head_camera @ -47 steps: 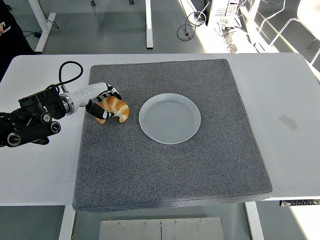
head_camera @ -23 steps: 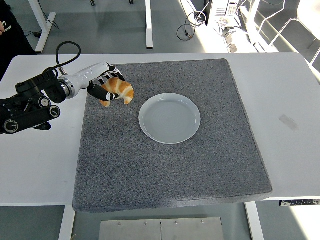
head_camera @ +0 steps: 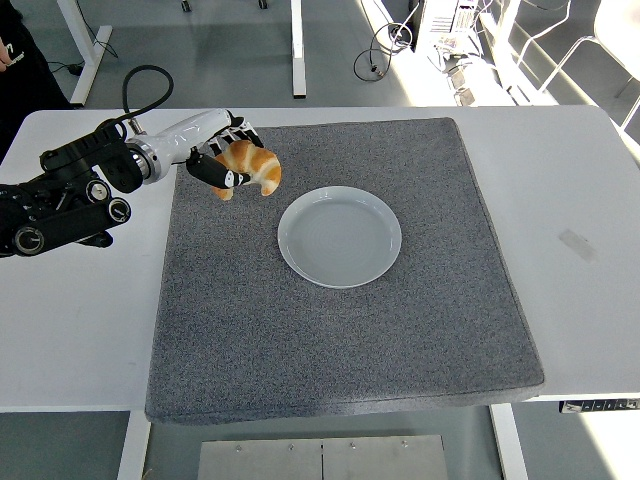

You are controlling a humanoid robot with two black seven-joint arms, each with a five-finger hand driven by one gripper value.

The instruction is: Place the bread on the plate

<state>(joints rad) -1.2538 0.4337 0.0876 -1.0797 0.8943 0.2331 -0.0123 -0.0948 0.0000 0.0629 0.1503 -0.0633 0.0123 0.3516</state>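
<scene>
At left over the grey mat (head_camera: 330,330), the left hand (head_camera: 222,150) is closed round the bread (head_camera: 250,168) — a croissant, held in the air up-left of the plate (head_camera: 340,236). Right arm out of view. To do it well: carry right & toward the desk's (head_camera: 560,190) near edge till over plate centre, lower, then let go. Vs 1 s ago — bread was resting on the mat; now higher, nearer the plate.

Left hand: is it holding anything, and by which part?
The left hand holds the croissant, fingers wrapped around its left end, clear of the plate.
</scene>
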